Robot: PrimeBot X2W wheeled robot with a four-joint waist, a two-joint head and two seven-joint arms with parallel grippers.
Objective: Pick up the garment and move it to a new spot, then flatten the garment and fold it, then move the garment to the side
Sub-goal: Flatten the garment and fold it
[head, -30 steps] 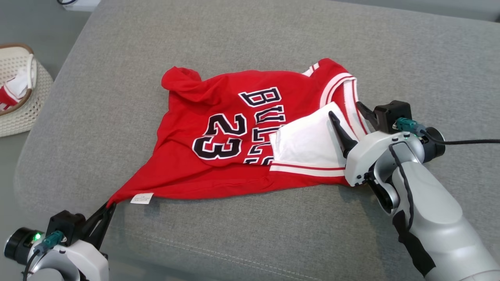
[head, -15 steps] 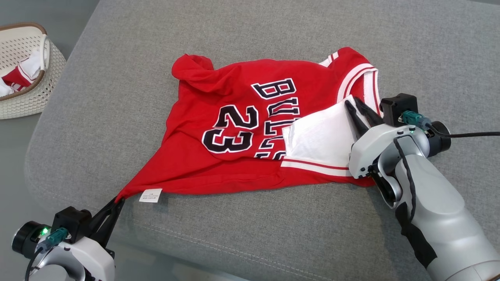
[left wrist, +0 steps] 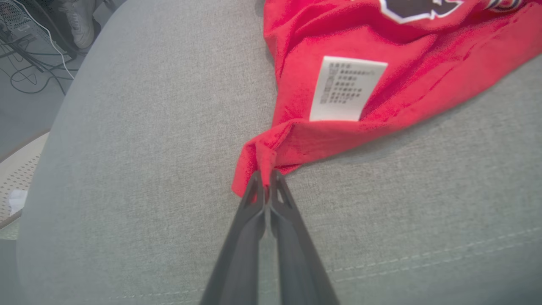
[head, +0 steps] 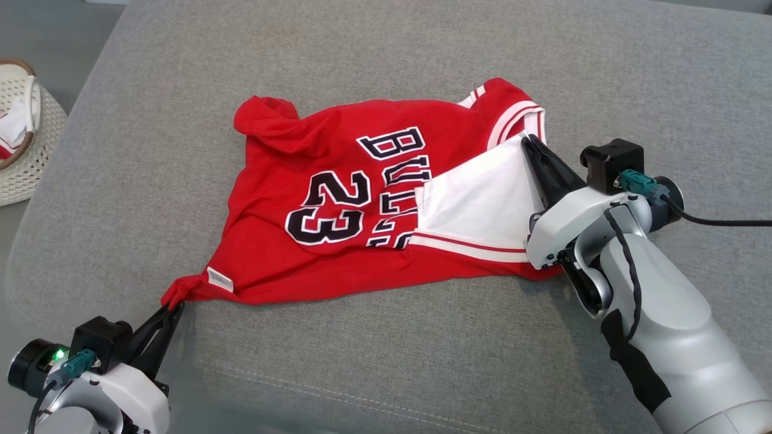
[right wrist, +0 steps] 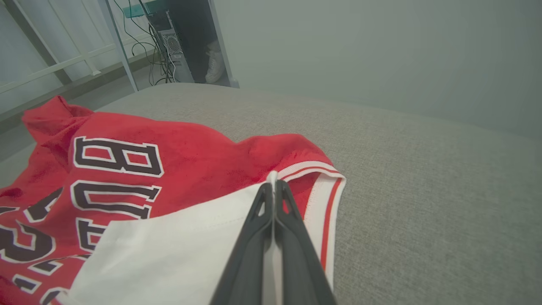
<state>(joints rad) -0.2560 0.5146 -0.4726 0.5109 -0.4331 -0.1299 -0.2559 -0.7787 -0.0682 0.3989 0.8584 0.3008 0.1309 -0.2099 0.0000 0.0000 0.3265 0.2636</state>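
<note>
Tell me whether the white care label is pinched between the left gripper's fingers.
No: the left gripper is shut on a bunched red corner of the jersey; the label lies apart, farther up the cloth.

On the cushion (head: 422,361), the garment (head: 271,253); left of the cushion (beyond its edge), a basket (head: 42,158).

We see the red jersey (head: 338,199) lying crumpled on the grey cushion (head: 422,361), number side up. At lower left, the left gripper (head: 173,308) has its jaws closed on a bunched red corner near the white label (head: 220,279). The right gripper (head: 531,142) pinches the corner of the turned-over white panel, jaws together. A woven basket (head: 43,164) stands at the left edge.
</note>
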